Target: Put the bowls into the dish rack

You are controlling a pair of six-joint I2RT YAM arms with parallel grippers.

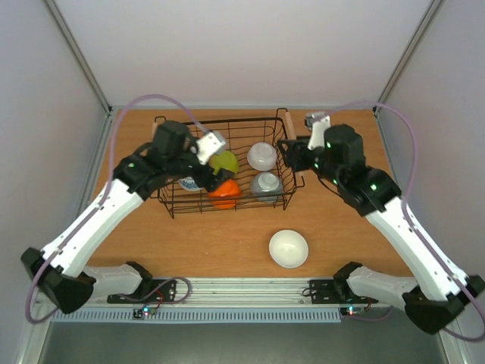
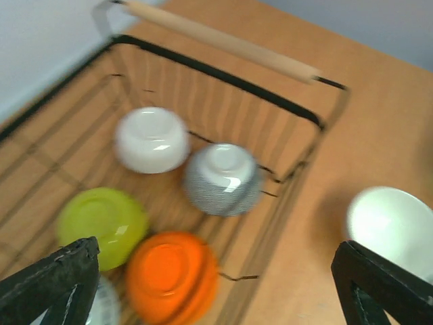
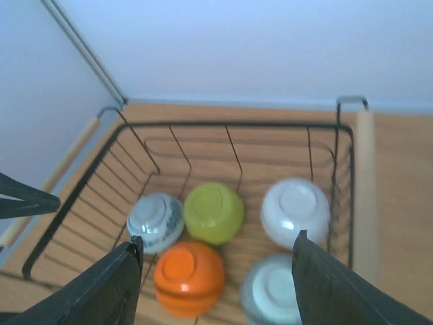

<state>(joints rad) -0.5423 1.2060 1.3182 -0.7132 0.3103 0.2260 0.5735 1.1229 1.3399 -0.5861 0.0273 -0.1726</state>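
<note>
Currently left jaws and right jaws gape empty, the rack (image 3: pixel 237 126) and five bowls (image 3: pixel 189 274) below; white bowl (image 1: pixel 289 249) outside.

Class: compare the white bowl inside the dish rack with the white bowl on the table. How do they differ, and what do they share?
Place: the white bowl in the rack sits inside the dish rack; the white bowl on the table lies outside it, nearer the arms. Pose: the racked one is upside down, foot ring up; the table one is upright, opening up. Both are plain white, round, similar in size.
</note>
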